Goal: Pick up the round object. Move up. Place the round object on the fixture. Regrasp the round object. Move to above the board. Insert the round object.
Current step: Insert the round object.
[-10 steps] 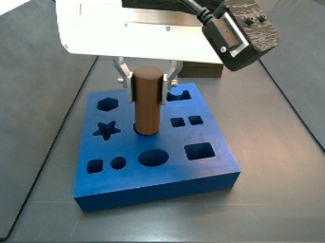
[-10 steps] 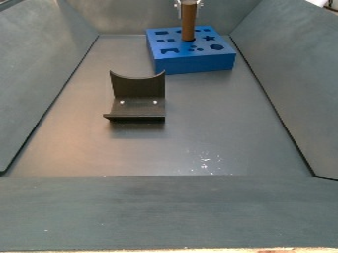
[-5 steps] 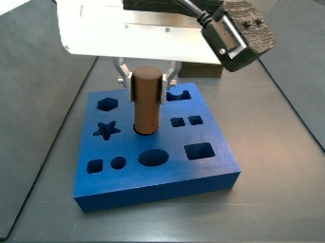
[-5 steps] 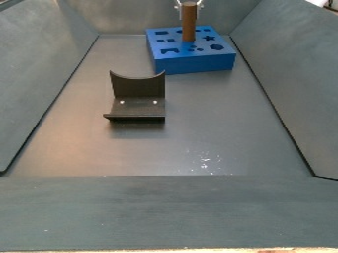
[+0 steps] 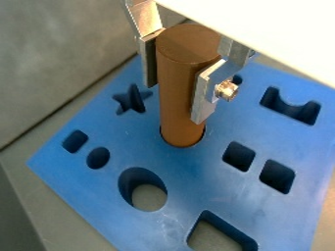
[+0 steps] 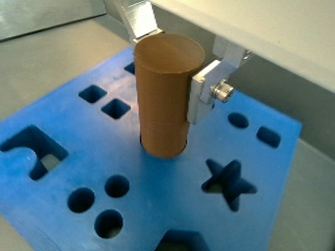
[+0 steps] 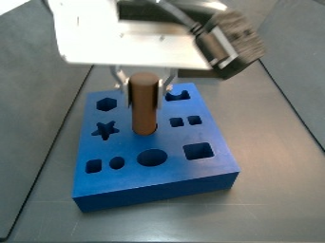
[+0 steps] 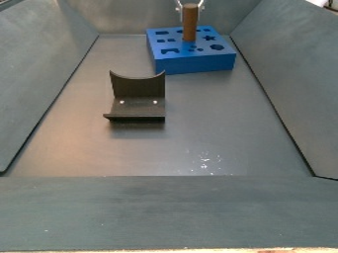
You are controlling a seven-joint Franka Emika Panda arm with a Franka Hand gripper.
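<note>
The round object (image 5: 183, 88) is a brown cylinder standing upright with its lower end in a round hole of the blue board (image 5: 197, 178). My gripper (image 5: 177, 88) is shut on its upper half, with a silver finger pressed against each side. Both wrist views show this; in the second one the round object (image 6: 164, 93) rises from the board (image 6: 78, 137) between the gripper's (image 6: 170, 69) plates. In a side view the round object (image 7: 143, 104) stands near the board's (image 7: 165, 185) far middle. The fixture (image 8: 134, 97) stands bare on the floor, well away from the board (image 8: 199, 61).
Star hole (image 7: 108, 128), an open round hole (image 7: 152, 157) and a square hole (image 7: 200, 150) surround the peg. Sloping grey walls (image 8: 40, 89) enclose the floor on both sides. The camera housing (image 7: 235, 43) hangs over the board's far right.
The gripper has moved down a little, and the round object has sunk deeper into its hole, so less of it shows above the board. The fixture is unchanged.
</note>
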